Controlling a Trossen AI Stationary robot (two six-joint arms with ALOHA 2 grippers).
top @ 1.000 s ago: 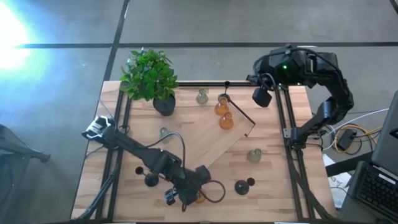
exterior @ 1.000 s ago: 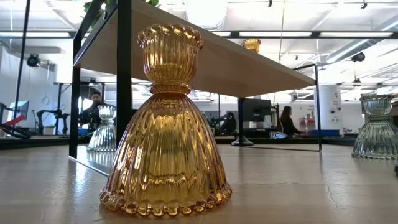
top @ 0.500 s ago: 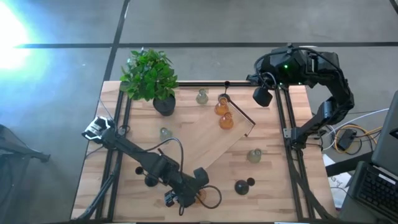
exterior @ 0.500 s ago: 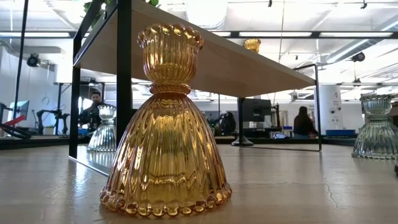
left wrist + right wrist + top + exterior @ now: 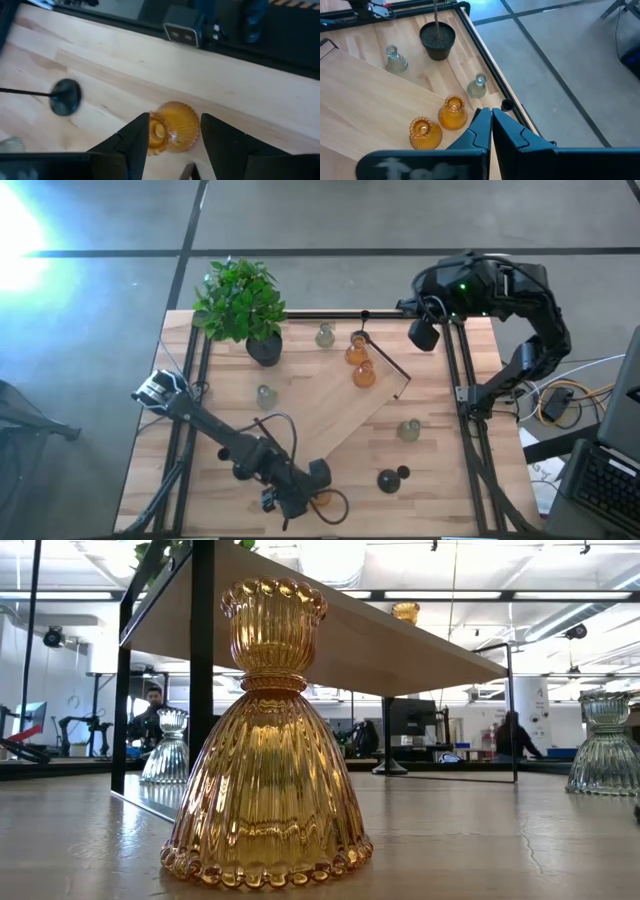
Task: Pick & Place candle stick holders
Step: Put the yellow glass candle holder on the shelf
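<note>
1. Your left gripper (image 5: 172, 137) was down at the table's (image 5: 440, 480) 6 o'clock edge.
2. Its fingers (image 5: 135, 137) were spread apart, one on each side of an amber holder (image 5: 172, 134), not squeezing it.
3. That amber holder stood upright on the wood.
4. A black holder (image 5: 65, 96) stood near it.
5. Two more amber holders (image 5: 358, 362) stood close together near 12 o'clock, on the raised board (image 5: 330, 410).
6. A green-grey holder (image 5: 409, 430) stood toward 4 o'clock.
7. Your right gripper (image 5: 490, 125) waited at 2 o'clock, fingers pressed together and holding nothing.
8. The plant pot (image 5: 264, 348) stood at 11 o'clock.
</note>
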